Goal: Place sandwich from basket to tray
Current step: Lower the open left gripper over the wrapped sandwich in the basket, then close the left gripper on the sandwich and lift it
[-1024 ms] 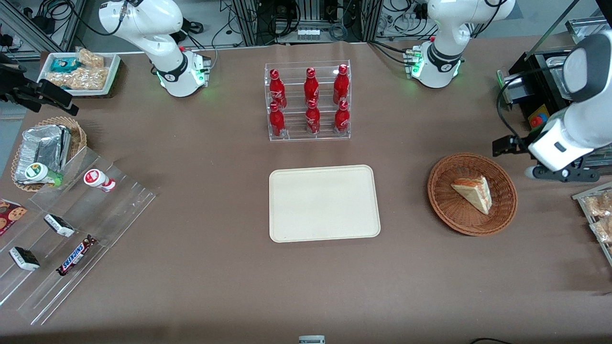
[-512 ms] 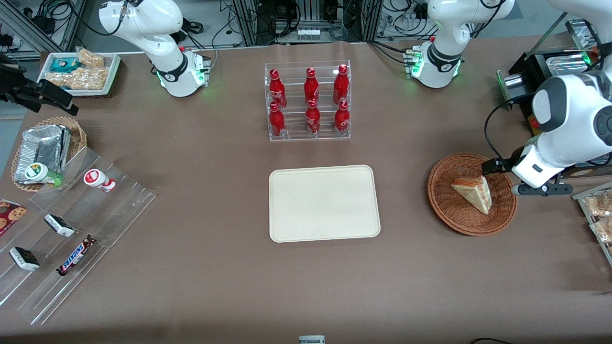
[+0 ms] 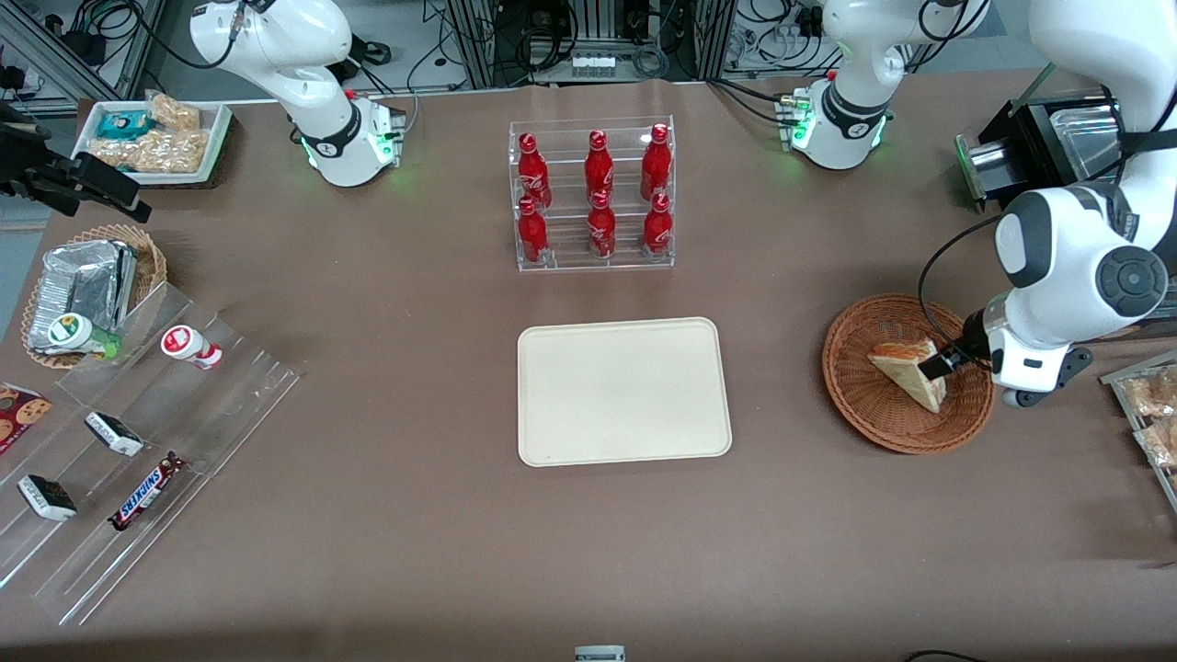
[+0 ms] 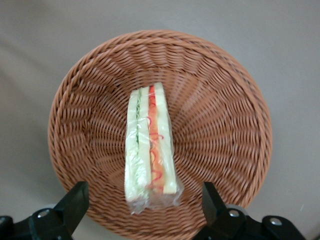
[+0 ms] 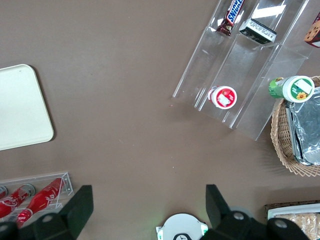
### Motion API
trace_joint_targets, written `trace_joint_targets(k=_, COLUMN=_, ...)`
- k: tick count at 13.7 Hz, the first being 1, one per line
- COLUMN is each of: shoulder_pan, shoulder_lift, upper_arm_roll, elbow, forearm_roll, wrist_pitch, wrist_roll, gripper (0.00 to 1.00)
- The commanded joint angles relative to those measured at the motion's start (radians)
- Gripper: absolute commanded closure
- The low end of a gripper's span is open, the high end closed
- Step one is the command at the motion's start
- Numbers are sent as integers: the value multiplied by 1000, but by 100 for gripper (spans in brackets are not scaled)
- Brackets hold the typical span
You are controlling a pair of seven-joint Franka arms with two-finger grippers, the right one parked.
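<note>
Tray (image 3: 624,392): I see it bare at the table's middle, nearer the front camera than the bottle rack (image 3: 593,194), with open brown table all round its rim.
Open room: between the tray and the basket (image 3: 864,401) I have a clear strip of table; the snack packets (image 3: 1154,395) sit at the end of the table away from the working arm.
Basket: it lies toward the working arm's end, well apart from the tray.
Sandwich (image 3: 906,372): it lies in the basket, pale face up in the front view; my wrist camera instead gives me its layered edge (image 4: 150,146), green and red filling between the bread, in clear wrap.
Gripper (image 4: 145,200): it hangs over the basket's middle. The wrist view shows the fingers (image 4: 72,205) spread wide, one on each side of the sandwich, touching nothing; the front view (image 3: 947,361) also shows a finger beside the sandwich.
</note>
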Motion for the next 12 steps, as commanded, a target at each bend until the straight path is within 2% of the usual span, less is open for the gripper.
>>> trace_joint_targets(k=1, shoulder_pan=-1, shoulder_lift=35, upper_arm_roll=0, elbow=-17, forearm_roll=-3, wrist_pitch=63, wrist_roll=-191, gripper=0)
trace_joint_targets(k=3, shoulder_pan=4, shoulder_lift=50, upper_arm_roll=0, elbow=-46, forearm_roll=-19, wrist_pitch=112, wrist_roll=-250, gripper=0)
trace_joint_targets(k=5, shoulder_pan=7, shoulder_lift=84, upper_arm_roll=0, elbow=-46, forearm_roll=-77, wrist_pitch=153, wrist_roll=-297, gripper=0)
trace_joint_targets(k=6, shoulder_pan=7, shoulder_lift=97, upper_arm_roll=0, elbow=-46, forearm_roll=-78, wrist_pitch=176, wrist_roll=-323, gripper=1)
trace_joint_targets(k=7, shoulder_pan=4, shoulder_lift=110, upper_arm_roll=0, elbow=-44, forearm_roll=-78, wrist_pitch=180, wrist_roll=-374, gripper=14)
trace_joint_targets(k=9, shoulder_pan=1, shoulder_lift=110, upper_arm_roll=-2, elbow=-49, forearm_roll=-74, wrist_pitch=169, wrist_roll=-429, gripper=80)
trace_joint_targets(k=10, shoulder_pan=-1, shoulder_lift=105, upper_arm_roll=-2, elbow=-46, forearm_roll=-69, wrist_pitch=152, wrist_roll=-407, gripper=92)
trace_joint_targets(k=12, shoulder_pan=-1, shoulder_lift=79, upper_arm_roll=-2, elbow=-28, forearm_roll=-71, wrist_pitch=74, wrist_roll=-292, gripper=96)
